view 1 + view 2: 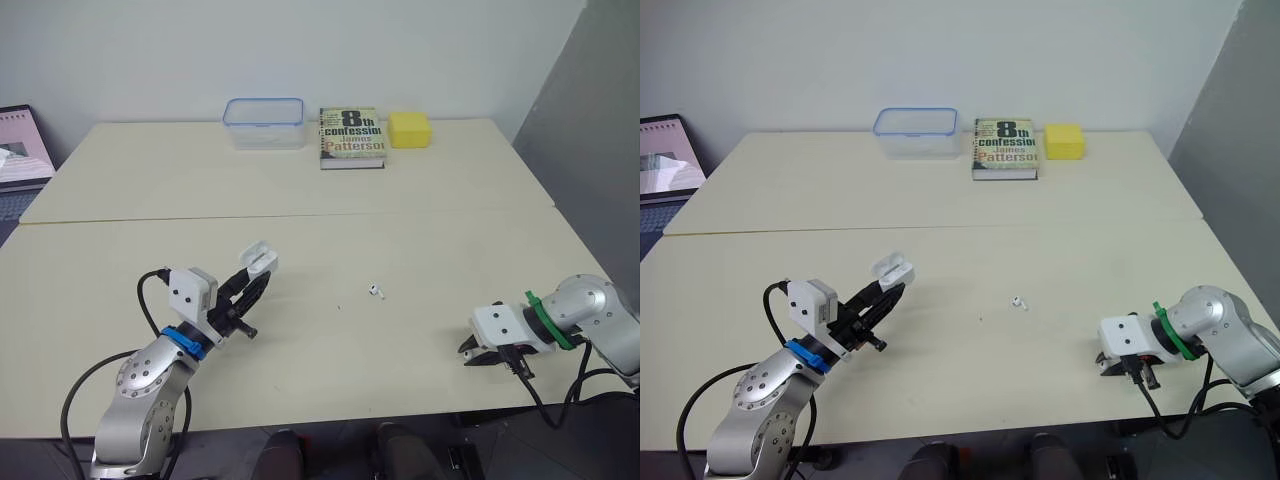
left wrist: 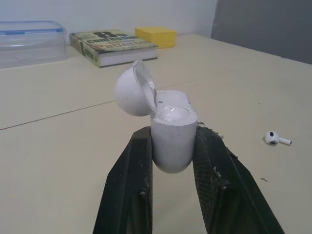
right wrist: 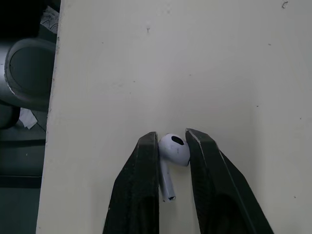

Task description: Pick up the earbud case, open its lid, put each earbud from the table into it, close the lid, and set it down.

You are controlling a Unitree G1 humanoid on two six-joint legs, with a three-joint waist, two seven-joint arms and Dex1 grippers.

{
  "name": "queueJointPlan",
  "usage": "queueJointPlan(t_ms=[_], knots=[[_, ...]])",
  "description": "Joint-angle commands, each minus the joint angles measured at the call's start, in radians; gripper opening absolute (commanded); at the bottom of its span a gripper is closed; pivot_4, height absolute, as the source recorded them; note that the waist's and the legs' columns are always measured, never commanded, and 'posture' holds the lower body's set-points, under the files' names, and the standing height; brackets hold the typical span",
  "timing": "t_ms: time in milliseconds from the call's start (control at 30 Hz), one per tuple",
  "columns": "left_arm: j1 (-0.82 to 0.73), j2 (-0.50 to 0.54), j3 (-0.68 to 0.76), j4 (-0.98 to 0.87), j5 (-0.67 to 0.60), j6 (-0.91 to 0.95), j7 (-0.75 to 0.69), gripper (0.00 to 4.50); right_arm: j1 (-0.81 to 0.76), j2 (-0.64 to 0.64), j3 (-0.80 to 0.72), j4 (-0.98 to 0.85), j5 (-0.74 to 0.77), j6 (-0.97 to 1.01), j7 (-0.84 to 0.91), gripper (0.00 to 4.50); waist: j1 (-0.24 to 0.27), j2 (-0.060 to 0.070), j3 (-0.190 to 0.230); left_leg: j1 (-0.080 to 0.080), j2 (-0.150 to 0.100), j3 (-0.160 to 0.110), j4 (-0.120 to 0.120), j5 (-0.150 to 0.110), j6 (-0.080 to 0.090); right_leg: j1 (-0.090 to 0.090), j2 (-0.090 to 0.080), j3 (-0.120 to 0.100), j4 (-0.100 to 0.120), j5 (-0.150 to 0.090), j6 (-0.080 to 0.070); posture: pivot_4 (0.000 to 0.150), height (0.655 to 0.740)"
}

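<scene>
The table (image 1: pixel 330 200) has a pale, smooth top, so I expect any small hard thing to skid on it if nudged. I hold the earbud case (image 2: pixel 173 141) off the table at near left. My left gripper (image 1: pixel 258 278) is clamped on its lower body from both sides, with the opening turned up and away from me. The lid (image 2: pixel 132 90) is swung back on its hinge and the cavity is exposed. I judge the case to be light, rigid, glossy plastic with rounded flanks that could squirt out of a pinch. The low grip suits it because it stays clear of the hinge and the opening. The hinge looks like the weak part, so I want no side load on the lid. My right gripper (image 3: pixel 171 139) pinches the first earbud (image 3: pixel 174 148) by its bulb at the near right edge of the table, stem pointing back toward the wrist. I cannot tell whether it is lifted or resting on the surface. I judge it to be almost weightless, hard and slick, so it wants light force, since too much squeeze could pop it free. The stem probably has to lead into the case. The second earbud (image 1: pixel 375 291) lies loose mid-table, well apart from both grippers, and is best taken across its bulb.
</scene>
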Motion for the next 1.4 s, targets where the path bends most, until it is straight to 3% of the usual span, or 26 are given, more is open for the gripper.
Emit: queueJointPlan(t_ms=[33,200,433,600,700,1067,1300,1400], knots=[[-0.001,0.012,0.009,-0.051,-0.011,-0.004,-0.001,0.78,-0.011,0.004,0.012,0.058,-0.061,-0.031,-0.011,2.18,0.000,0.000,0.000,0.001,0.000,0.000,0.000,0.000,0.000,0.000,-0.001,0.000,0.000,0.000,0.000,0.150,0.7302],[0.000,0.011,0.006,-0.053,-0.010,-0.001,0.002,0.78,-0.017,0.021,-0.024,0.058,-0.044,-0.082,-0.033,3.98,0.002,-0.002,0.000,0.000,0.000,0.001,0.000,0.000,0.000,0.000,-0.001,0.001,-0.002,0.000,0.001,0.150,0.7302],[0.000,0.008,0.001,-0.050,-0.005,-0.004,0.003,0.78,0.050,-0.112,-0.151,-0.213,0.070,0.170,0.010,4.00,0.006,0.001,0.001,-0.003,-0.001,0.001,0.000,0.000,0.000,-0.003,-0.001,0.001,0.000,0.000,0.001,0.150,0.7302],[-0.002,0.005,-0.010,-0.048,-0.002,-0.005,0.003,0.78,0.031,-0.151,-0.137,-0.400,-0.037,0.448,-0.112,4.00,0.003,0.000,0.001,-0.002,0.001,0.000,-0.001,0.000,0.000,-0.003,-0.001,0.001,0.000,0.000,0.001,0.150,0.7302],[-0.007,0.005,-0.014,-0.044,0.000,-0.004,0.003,0.78,0.013,-0.147,-0.080,-0.472,-0.074,0.514,-0.118,4.00,0.004,0.000,0.001,-0.002,0.000,0.001,-0.001,0.000,0.000,-0.003,-0.001,0.001,0.000,0.000,0.001,0.150,0.7302],[-0.005,0.003,-0.021,-0.049,0.001,0.000,0.008,0.78,-0.017,-0.112,0.064,-0.428,-0.161,0.516,-0.113,4.00,0.004,0.000,0.001,-0.006,-0.001,0.000,0.000,0.000,-0.001,-0.003,-0.002,0.000,-0.003,0.001,0.001,0.150,0.7302],[0.001,0.001,-0.025,-0.053,0.002,-0.002,0.014,0.78,-0.008,-0.098,0.070,-0.410,-0.164,0.512,-0.112,4.00,0.004,0.000,0.001,-0.006,-0.001,0.000,-0.001,0.000,-0.001,-0.004,-0.002,0.000,-0.003,0.001,0.001,0.150,0.7302],[0.002,0.002,-0.025,-0.052,0.002,-0.004,0.015,0.78,-0.005,-0.090,0.070,-0.413,-0.162,0.518,-0.111,3.44,0.004,0.000,0.001,-0.006,-0.001,0.000,-0.001,0.000,-0.001,-0.004,-0.002,0.000,-0.003,0.001,0.001,0.150,0.7302]])
